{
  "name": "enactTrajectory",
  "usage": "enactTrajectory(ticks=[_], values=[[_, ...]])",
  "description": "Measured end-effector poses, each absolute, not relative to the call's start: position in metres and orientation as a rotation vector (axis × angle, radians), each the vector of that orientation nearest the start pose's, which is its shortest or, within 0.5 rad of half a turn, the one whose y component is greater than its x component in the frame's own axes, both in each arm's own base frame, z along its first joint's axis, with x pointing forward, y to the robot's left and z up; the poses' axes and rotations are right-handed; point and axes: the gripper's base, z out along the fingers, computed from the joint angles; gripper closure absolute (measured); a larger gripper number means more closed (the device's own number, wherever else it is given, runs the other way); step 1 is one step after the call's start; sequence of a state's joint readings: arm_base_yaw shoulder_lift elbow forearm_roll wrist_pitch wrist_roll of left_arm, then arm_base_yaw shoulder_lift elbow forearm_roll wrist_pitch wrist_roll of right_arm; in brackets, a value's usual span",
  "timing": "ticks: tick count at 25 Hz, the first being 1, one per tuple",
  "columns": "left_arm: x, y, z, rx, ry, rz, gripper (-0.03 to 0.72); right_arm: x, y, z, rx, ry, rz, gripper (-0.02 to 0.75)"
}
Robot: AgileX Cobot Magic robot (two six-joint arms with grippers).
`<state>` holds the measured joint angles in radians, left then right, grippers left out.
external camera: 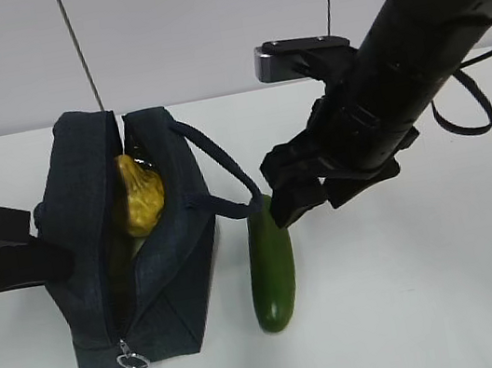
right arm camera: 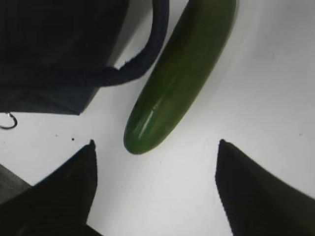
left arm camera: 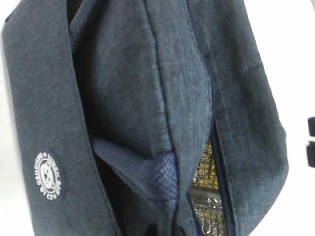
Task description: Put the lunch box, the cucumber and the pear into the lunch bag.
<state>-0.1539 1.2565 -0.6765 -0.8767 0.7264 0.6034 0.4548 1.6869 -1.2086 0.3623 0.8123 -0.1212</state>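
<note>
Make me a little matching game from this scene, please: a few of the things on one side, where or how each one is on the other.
Things:
1. pear
2. cucumber
3. lunch bag
4. right gripper

States:
A. lying on the table beside the bag
B. unzipped, its top gaping
C. jaws wide apart, holding nothing
D. sitting inside the bag

Pairs: 1-D, 2-A, 3-B, 4-C

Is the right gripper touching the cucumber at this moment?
Apart. In the right wrist view the right gripper has its jaws open, and bare white table shows between both tips and the end of the cucumber.
</note>
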Motion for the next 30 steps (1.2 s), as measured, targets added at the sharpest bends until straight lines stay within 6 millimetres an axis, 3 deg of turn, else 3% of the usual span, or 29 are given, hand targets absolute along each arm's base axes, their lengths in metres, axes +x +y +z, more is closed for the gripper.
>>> enactTrajectory(ticks=[4, 12, 18, 30], values=[[0.213, -0.08, 0.238, 0.234, 2.548, -0.797, 0.704, 0.313, 0.179, 0.22, -0.466, 2.745, 0.522, 0.108], [0.212, -0.081, 0.238, 0.241, 2.555, -0.806, 0.704, 0.342, 0.193, 0.173, -0.448, 2.811, 0.489, 0.098], [0.211, -0.081, 0.238, 0.247, 2.561, -0.815, 0.704, 0.354, 0.2, 0.161, -0.475, 2.844, 0.479, 0.099], [0.211, -0.081, 0.238, 0.247, 2.562, -0.817, 0.704, 0.351, 0.186, 0.149, -0.579, 2.943, 0.251, 0.136]])
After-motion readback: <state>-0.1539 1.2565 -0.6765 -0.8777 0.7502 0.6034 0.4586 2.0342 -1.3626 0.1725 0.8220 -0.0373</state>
